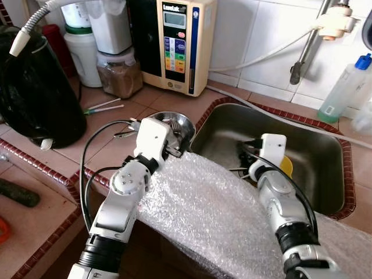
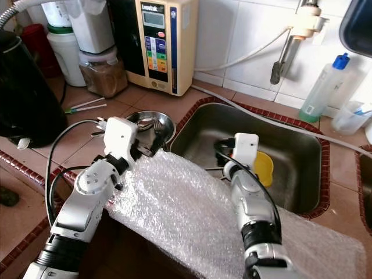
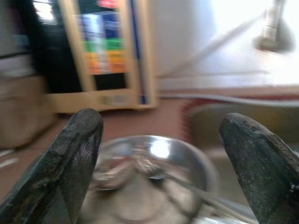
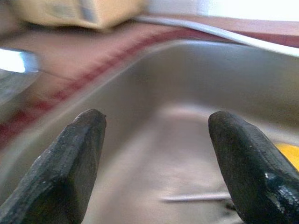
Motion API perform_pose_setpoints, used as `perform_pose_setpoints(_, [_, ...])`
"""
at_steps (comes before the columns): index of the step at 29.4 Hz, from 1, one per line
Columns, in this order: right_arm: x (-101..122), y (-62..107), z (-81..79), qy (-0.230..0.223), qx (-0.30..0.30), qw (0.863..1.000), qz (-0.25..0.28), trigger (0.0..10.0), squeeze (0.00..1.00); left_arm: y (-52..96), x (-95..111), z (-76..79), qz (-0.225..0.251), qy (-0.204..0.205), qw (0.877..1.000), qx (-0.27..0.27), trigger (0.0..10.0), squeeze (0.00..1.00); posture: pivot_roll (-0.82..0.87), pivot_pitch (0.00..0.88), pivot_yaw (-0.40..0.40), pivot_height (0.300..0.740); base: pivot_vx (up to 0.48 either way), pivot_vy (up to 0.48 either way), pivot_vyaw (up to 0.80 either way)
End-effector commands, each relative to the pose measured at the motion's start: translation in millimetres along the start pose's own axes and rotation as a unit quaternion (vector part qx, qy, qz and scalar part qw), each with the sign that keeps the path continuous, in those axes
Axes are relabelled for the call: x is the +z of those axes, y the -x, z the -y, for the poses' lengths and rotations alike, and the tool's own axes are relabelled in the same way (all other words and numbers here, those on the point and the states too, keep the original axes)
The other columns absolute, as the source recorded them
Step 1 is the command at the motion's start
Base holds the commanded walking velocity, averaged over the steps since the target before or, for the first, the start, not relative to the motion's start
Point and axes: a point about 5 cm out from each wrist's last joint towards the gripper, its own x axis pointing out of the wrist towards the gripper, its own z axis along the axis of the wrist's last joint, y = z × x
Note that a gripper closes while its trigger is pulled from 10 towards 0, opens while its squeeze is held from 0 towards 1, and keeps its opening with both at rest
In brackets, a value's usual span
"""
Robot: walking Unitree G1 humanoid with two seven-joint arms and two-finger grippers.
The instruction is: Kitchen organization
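A steel bowl (image 1: pixel 181 123) holding a fork and other cutlery sits on the tiled counter at the sink's left corner. My left gripper (image 1: pixel 168 142) hovers just in front of it, open, and the bowl (image 3: pixel 154 172) lies between its fingers in the left wrist view. Over the steel sink (image 1: pixel 317 152) my right gripper (image 1: pixel 247 158) points forward, nearly level, open and empty. A yellow item (image 1: pixel 286 166) lies in the basin beside it, and a thin utensil (image 4: pixel 196 198) rests on the bottom. Both forearms lie over a sheet of bubble wrap (image 1: pixel 203 209) draped across the counter's front edge.
A black kettle (image 1: pixel 32 93) stands at the left. Behind the bowl are a cream water appliance (image 1: pixel 177 43), a jar of brown contents (image 1: pixel 120 72) and white containers. Thin sticks (image 1: pixel 103 107) lie on the tiles. A tap (image 1: pixel 308 49) and a blue-capped bottle (image 1: pixel 344 87) stand behind the sink.
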Motion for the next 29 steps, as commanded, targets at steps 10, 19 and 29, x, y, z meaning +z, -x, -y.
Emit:
perform_pose_setpoints(10, [-0.6, 19.9, -36.5, -0.013, 0.117, 0.993, 0.025, 10.0, 1.0, -2.5, 2.0, -28.6, 0.012, -0.002, 0.993, 0.114, 10.0, 1.0, 0.04, 0.0, 0.002, 0.74, 0.0, 0.0, 0.0])
perform_pose_setpoints(19, [1.8, 37.7, -55.2, 0.013, 0.201, 0.979, 0.013, 10.0, 0.0, 0.9, -7.7, -55.7, -0.018, 0.024, 0.975, 0.222, 10.0, 1.0, 0.03, 0.0, 0.002, 0.74, 0.0, 0.0, 0.0])
perform_pose_setpoints(29, [0.7, 45.8, -54.1, 0.036, 0.218, 0.975, -0.002, 10.0, 0.0, 3.0, -22.3, -65.4, -0.054, 0.086, 0.958, 0.268, 10.0, 0.0, 0.02, 0.0, -0.004, 0.74, 0.0, 0.0, 0.0])
